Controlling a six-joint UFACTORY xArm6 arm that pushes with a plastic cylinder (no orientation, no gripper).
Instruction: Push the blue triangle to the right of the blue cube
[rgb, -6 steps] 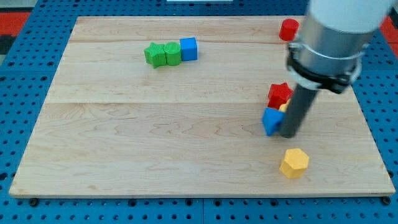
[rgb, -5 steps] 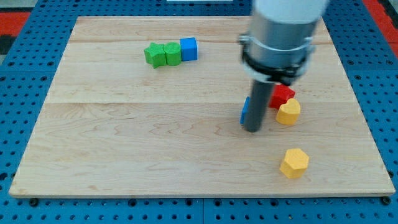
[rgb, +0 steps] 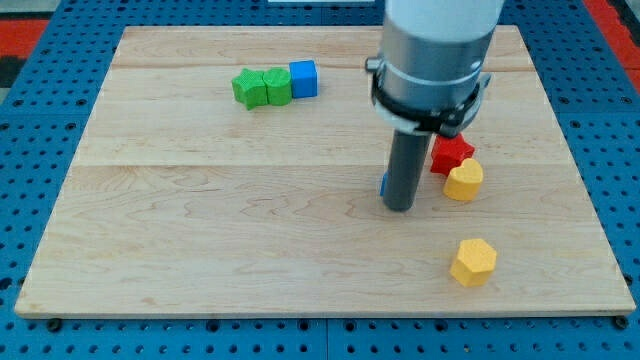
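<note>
The blue cube (rgb: 303, 78) sits near the view's top, left of centre, touching the right end of a green row. The blue triangle (rgb: 384, 185) is almost wholly hidden behind my rod; only a thin blue sliver shows at the rod's left edge, right of the board's centre. My tip (rgb: 401, 207) rests on the board right against that sliver, on its right side. The triangle lies far below and to the right of the blue cube.
Two green blocks (rgb: 258, 87) lie left of the blue cube. A red star (rgb: 451, 152) and a yellow block (rgb: 463, 181) sit just right of my rod. A yellow hexagon (rgb: 473, 261) lies lower right. The arm's body hides the top right.
My rod has moved left across the board, pushing the blue triangle left, away from the red star and yellow block. The triangle is now more hidden behind the rod.
</note>
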